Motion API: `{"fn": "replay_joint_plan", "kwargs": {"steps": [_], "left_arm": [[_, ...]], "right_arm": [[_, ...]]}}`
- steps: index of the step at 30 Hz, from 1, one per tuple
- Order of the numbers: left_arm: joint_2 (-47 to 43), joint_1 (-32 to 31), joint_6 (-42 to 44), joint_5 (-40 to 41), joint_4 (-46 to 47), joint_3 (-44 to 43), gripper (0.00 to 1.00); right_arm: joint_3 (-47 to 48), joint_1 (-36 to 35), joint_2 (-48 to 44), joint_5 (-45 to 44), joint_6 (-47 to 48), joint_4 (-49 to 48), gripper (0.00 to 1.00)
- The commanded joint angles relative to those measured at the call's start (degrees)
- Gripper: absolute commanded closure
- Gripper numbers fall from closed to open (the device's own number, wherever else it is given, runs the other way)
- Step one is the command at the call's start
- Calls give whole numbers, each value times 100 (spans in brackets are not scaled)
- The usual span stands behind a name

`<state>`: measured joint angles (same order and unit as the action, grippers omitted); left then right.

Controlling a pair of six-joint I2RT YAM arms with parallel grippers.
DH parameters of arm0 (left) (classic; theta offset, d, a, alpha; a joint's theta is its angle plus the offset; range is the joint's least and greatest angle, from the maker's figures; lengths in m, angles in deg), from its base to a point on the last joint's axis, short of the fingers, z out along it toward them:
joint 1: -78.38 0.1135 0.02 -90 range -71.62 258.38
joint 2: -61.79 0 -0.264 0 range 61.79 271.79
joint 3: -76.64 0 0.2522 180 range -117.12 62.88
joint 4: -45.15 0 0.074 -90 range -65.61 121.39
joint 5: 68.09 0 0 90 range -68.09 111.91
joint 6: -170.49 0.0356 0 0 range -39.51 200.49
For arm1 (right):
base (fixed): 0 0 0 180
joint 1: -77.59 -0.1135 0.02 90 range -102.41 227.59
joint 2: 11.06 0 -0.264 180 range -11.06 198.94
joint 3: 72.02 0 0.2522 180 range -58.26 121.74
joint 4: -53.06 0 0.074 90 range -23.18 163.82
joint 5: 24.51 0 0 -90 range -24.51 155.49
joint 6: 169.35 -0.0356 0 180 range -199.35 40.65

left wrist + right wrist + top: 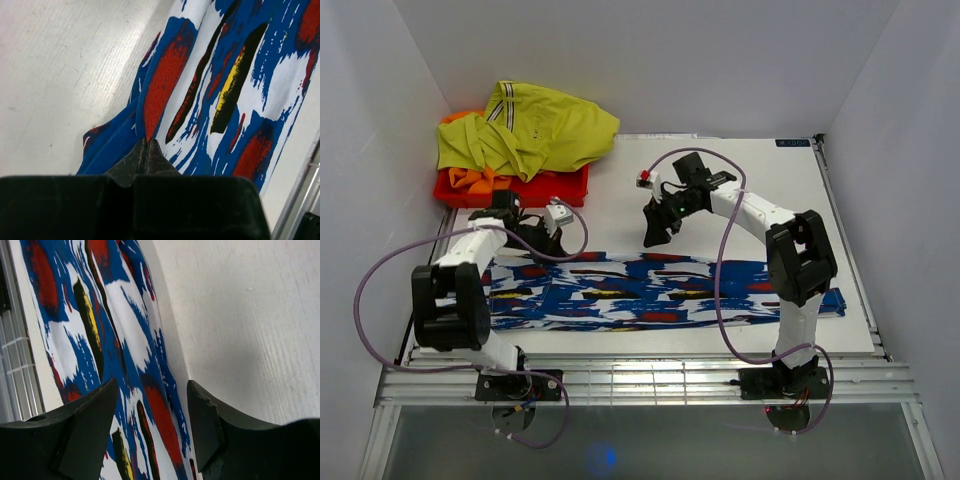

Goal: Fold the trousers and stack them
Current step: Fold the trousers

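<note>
The left pincer (145,150) fills the bottom of its wrist view. Its black fingers are pressed together on a raised ridge of the long, soft royal-blue trousers (650,295) blotched with white, red, black and yellow, at their far edge near the left end. The trousers lie in a long flat strip across the near part of the white table (770,190). The right pincer (150,395) hangs over their far edge near the middle with its fingers apart and nothing between them. Cloth shows below one finger and the gap, bare table below the other. A yellow-green garment with dark stripes (545,125) lies on an orange garment (520,188) in the far left corner, apart from the trousers.
</note>
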<state>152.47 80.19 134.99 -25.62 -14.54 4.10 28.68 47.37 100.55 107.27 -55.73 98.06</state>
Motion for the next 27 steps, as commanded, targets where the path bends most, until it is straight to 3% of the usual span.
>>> {"fn": "replay_joint_plan", "kwargs": {"steps": [1, 8, 16, 22, 25, 26, 27], "left_arm": [[-1067, -84, 245, -91, 663, 716, 100], [-2325, -540, 1009, 664, 1403, 2325, 100], [-2598, -743, 1581, 1105, 1385, 3109, 100], [-2634, -760, 1371, 1229, 1421, 3225, 100], [-2660, -760, 1020, 1124, 1341, 3041, 89], [-2686, -760, 880, 1097, 1324, 2953, 78], [-2704, -760, 704, 1079, 1289, 2856, 73]], "right_arm": [[263, -98, 62, 462, -568, -556, 36], [192, -379, 264, 656, -1333, -1111, 40], [-449, -1020, 335, 586, -1334, -1173, 49], [-932, -1337, 431, 314, -1237, -1314, 53], [-994, -1408, 554, 173, -1175, -1358, 55], [-994, -1425, 624, 138, -1166, -1323, 55], [-994, -1434, 642, 103, -1123, -1305, 56]]}}
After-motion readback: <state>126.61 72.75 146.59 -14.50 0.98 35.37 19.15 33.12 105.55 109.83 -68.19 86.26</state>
